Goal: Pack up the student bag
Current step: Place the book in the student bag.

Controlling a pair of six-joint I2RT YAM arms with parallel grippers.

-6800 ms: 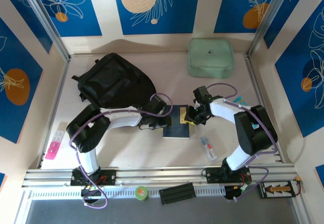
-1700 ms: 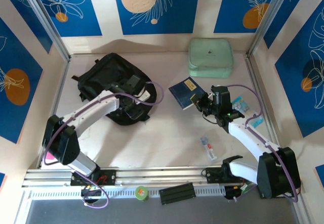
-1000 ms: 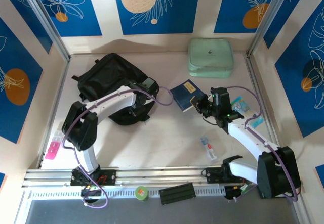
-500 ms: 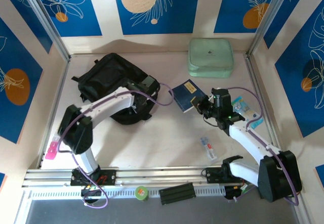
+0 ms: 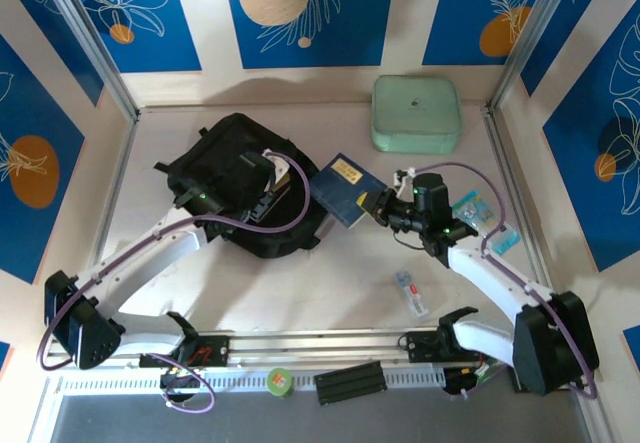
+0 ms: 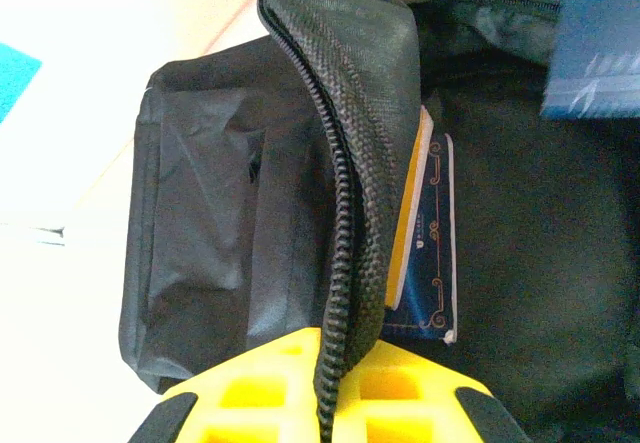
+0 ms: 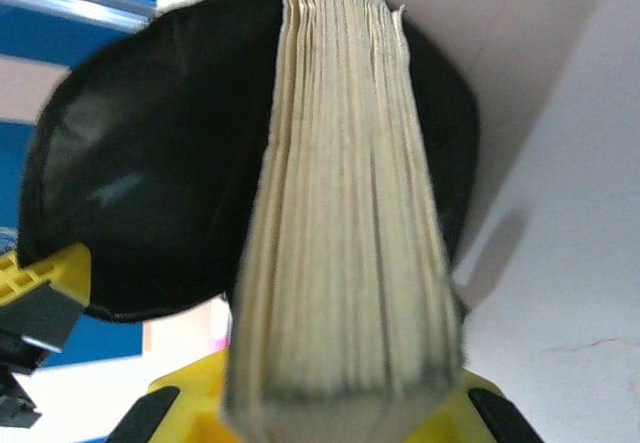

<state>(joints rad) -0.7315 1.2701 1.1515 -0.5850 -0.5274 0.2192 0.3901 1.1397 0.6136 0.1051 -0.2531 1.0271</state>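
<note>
Bag spot: student bag (image 5: 215, 178) slumped on the far-left part of the table (image 5: 330, 283), around 10 o'clock from centre in the top view, mouth turned toward 3 o'clock.

Left gripper: left gripper (image 5: 265, 177) pinched tight on the zipper flap (image 6: 345, 163) and hoisting it so the mouth gapes. Yellow fingers (image 6: 250, 393) together, nothing but fabric between them in the left wrist view.

Right gripper: right gripper (image 5: 384, 206) clamped on a blue book (image 5: 338, 189) by its 4 o'clock end, with the book up off the table. Page edges (image 7: 340, 213) staring straight into the right wrist camera, black bag (image 7: 130, 183) right behind them.

Already in there: second book (image 6: 435, 233), navy with gold trim, tucked inside against the flap.

Key relation: bag mouth at about 9 o'clock from the held book, just beside its leading corner. Long axis of the book roughly 11-to-5, so not quite pointed into the opening, by the look of it.

Nearer arm: right one, no contest, since it's carrying the book. Left one busy playing doorman.

Step, best guess: sliding book number two in. Probably needs a nudge toward 9 o'clock plus a bit of a twist.

Watch out: could snag a corner on the raised flap or bump the book inside.

Other stuff: mint-green case (image 5: 416, 113) up at 1 o'clock, well apart.
</note>
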